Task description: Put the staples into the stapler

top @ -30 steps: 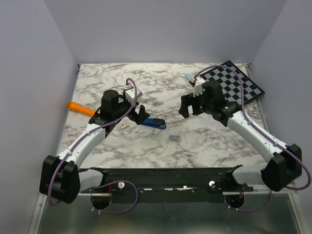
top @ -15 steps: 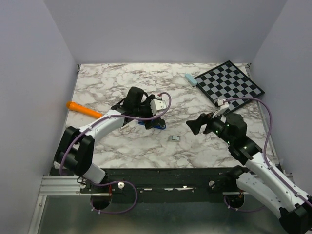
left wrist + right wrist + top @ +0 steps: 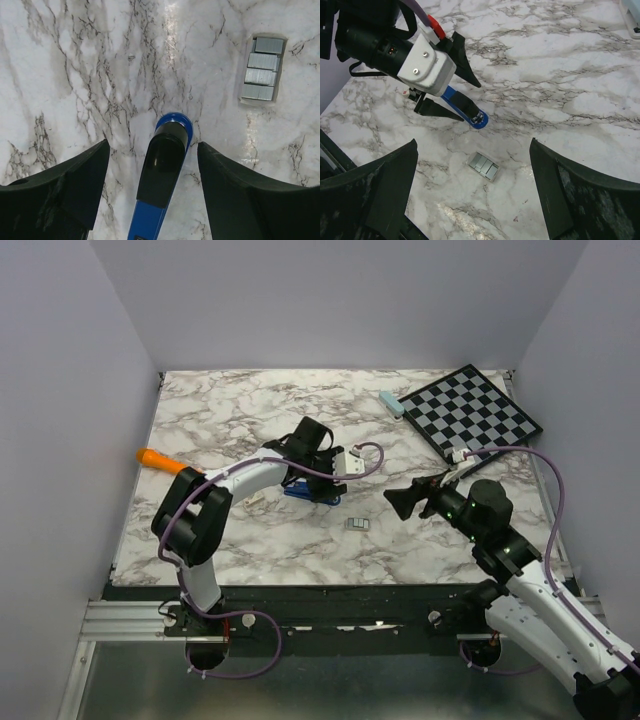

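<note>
Stapler (image 3: 162,175), slim and dark blue with a rounded end, lies near the middle of the white marbled table (image 3: 230,410). Its long axis runs straight out between the fingers of my left gripper (image 3: 152,145), which stand apart with a gap on each side. My right gripper (image 3: 398,502) hangs wide apart, farther off toward the right edge. Overhead, the left wrist hides most of the stapler; the wrist view shows it plainly. Small silvery staples (image 3: 357,524) sit beyond its rounded end, toward the near edge.

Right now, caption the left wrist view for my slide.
Open left gripper straddles the end of the blue stapler; staples lie nearby.
</note>
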### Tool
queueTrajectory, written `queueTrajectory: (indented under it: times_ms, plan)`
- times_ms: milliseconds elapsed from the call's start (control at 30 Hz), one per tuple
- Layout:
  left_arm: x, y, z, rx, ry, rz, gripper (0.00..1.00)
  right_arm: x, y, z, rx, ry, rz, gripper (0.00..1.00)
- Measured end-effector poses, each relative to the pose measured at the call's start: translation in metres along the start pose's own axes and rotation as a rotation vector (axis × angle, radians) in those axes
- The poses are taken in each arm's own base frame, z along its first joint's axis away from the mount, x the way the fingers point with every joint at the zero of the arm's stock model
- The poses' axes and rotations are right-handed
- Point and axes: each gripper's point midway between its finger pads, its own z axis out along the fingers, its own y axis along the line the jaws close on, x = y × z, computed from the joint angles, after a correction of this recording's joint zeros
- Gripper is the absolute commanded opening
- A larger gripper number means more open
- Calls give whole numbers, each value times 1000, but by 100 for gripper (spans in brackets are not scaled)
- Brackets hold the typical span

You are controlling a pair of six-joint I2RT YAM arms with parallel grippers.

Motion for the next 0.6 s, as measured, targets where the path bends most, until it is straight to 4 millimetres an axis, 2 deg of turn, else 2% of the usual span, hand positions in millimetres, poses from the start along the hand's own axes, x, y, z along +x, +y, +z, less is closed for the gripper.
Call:
queueTrajectory:
  times_ms: [100, 300, 333, 400, 433, 500, 533, 567, 600]
  plan:
    - [6, -3, 5, 29, 27, 5, 74, 0, 0, 0, -2, 1, 0, 100]
    - [14, -2, 10, 59, 75, 3, 57, 4, -1, 1, -2, 11, -3, 100]
    - [14, -1, 12, 64, 79, 3, 48, 5, -1, 1, -2, 14, -4, 100]
    - [14, 0, 15, 72, 85, 4, 39, 8, -2, 1, 1, 22, -4, 100]
    - [15, -1, 16, 79, 91, 4, 29, 9, -2, 2, 2, 24, -4, 100]
    - [14, 1, 16, 83, 96, 9, 17, 11, -3, 3, 5, 32, -3, 100]
    - [14, 1, 15, 86, 99, 8, 6, 12, -4, 4, 7, 38, -2, 100]
    - [13, 1, 15, 86, 101, 9, 1, 14, -5, 5, 13, 46, 0, 100]
    - [13, 1, 15, 88, 101, 11, 0, 16, -7, 6, 21, 54, 2, 100]
